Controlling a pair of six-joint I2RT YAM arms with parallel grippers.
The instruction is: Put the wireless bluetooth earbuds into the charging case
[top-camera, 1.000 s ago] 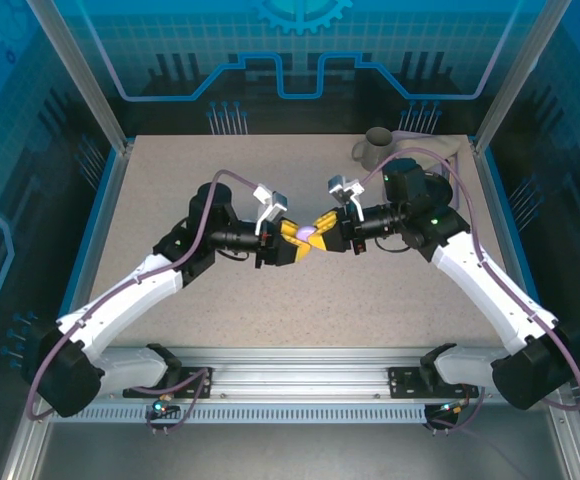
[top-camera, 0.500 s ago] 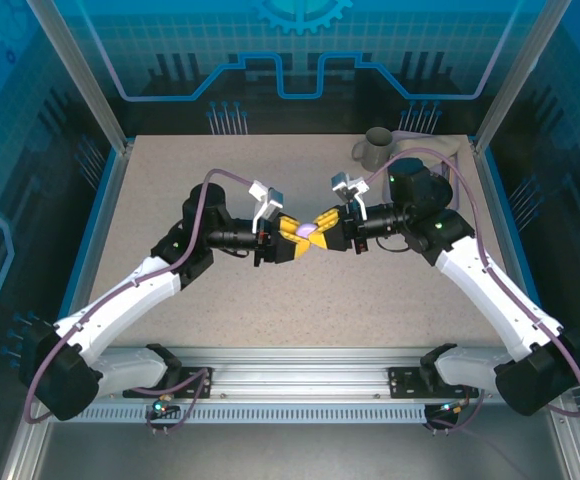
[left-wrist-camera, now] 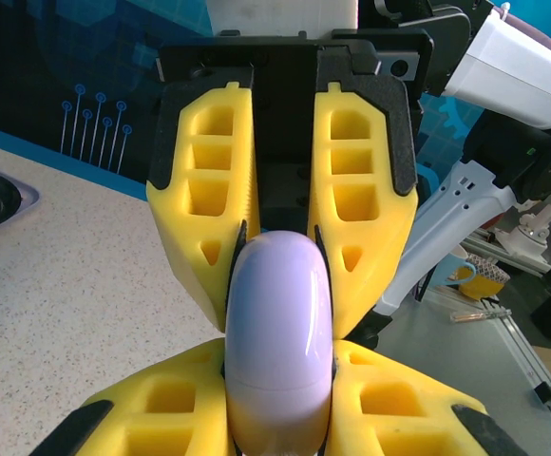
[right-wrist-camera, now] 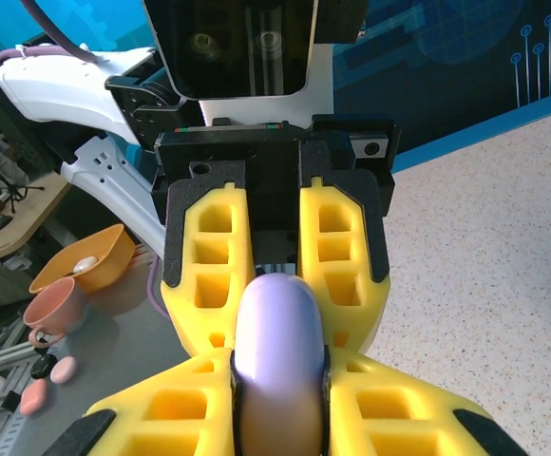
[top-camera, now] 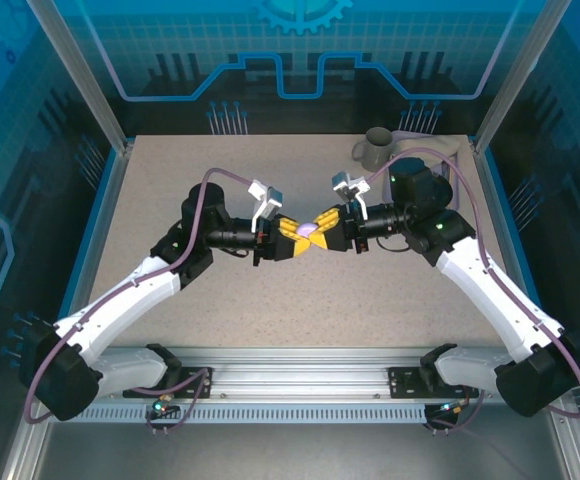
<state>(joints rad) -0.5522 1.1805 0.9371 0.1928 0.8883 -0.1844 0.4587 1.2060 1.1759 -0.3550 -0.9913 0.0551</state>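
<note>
Lavender case [top-camera: 309, 231] is held up over mid tabletop [top-camera: 220, 170], pinched from both ends. It's clamped by the left claw [top-camera: 300, 236] and gripped by the right claw [top-camera: 319, 226] too.

Lavender case [left-wrist-camera: 277, 342]: upper end visible between fingers [left-wrist-camera: 361, 199]; lower end possibly cropped.

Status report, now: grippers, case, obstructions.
Left gripper and right gripper both shut on the lavender case, held between them above the table. Case lid closed. Grey mug far back, clear.
</note>
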